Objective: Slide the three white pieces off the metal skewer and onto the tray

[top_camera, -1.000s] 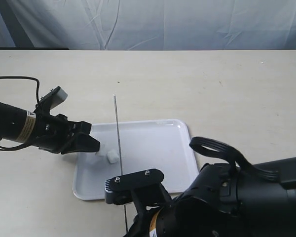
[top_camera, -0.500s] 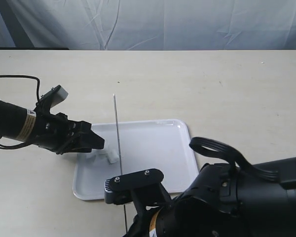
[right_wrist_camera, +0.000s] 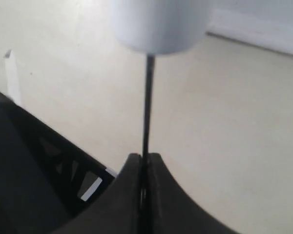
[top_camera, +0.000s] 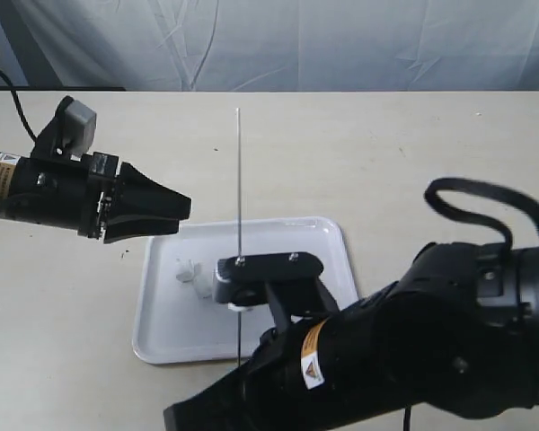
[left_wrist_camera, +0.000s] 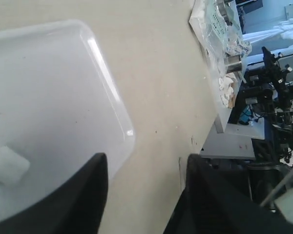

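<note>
Right wrist view: metal skewer is clenched by right gripper; its white piece, likely soft, is best pinched sideways by the released left gripper, at nine o'clock.

Tray glossy white; pieces white; skewer grey; table beige.

One tray, one metal skewer, three white pieces (two on the tray, one threaded on the skewer), and two grippers: left gripper, right gripper.
</note>
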Robot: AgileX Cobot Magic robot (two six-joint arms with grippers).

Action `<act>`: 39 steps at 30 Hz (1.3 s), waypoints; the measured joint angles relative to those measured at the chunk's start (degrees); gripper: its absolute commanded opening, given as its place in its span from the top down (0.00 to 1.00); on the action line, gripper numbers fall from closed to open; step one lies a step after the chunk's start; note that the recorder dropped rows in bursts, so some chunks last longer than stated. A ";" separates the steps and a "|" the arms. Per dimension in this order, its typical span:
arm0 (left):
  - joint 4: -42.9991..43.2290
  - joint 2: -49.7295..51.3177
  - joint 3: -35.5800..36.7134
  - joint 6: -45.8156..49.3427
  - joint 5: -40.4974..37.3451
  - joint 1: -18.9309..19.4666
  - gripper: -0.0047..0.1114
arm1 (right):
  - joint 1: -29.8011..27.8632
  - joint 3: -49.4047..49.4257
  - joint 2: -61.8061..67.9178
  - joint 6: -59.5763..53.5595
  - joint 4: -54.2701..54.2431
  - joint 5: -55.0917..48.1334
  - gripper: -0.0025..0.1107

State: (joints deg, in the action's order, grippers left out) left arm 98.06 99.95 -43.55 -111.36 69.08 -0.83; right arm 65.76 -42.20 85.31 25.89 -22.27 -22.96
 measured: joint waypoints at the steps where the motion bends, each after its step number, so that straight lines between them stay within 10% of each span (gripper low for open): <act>1: 0.12 -0.28 0.33 -0.27 0.00 -0.35 0.55 | -0.95 0.00 -0.64 -0.12 0.32 -0.23 0.98; 39: -4.50 -11.98 2.94 4.41 0.45 -6.01 0.55 | -9.51 -14.35 6.19 -10.79 -6.25 -9.13 0.98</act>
State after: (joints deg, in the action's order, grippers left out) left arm 93.56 87.97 -40.61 -106.95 69.53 -6.83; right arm 56.26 -56.55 91.50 15.10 -28.51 -32.08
